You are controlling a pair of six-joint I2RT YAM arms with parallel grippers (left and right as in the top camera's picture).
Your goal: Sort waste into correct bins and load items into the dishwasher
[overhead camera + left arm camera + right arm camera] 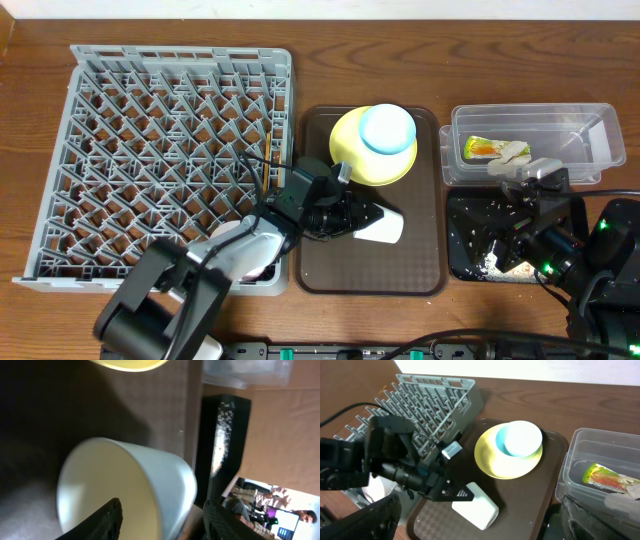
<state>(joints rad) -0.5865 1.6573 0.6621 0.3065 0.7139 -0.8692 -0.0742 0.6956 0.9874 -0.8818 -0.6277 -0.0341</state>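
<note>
Close gently on the small white cup [100, 490], lying on its side right between the fingers of the left gripper [162, 510]. Fingers apart, not tight yet. Squeeze evenly, then lift straight up.

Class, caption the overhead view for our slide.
Left gripper, jaws open, at a white cup lying on the brown tray.

No legible text, number, brand name or sign appears in any view. The snack wrapper [604, 476] lying in the clear tub [568, 467] carries yellow-green and orange print. In the right wrist view the print is too small and blurred to read. In the overhead view it shows only as patches of colour.
</note>
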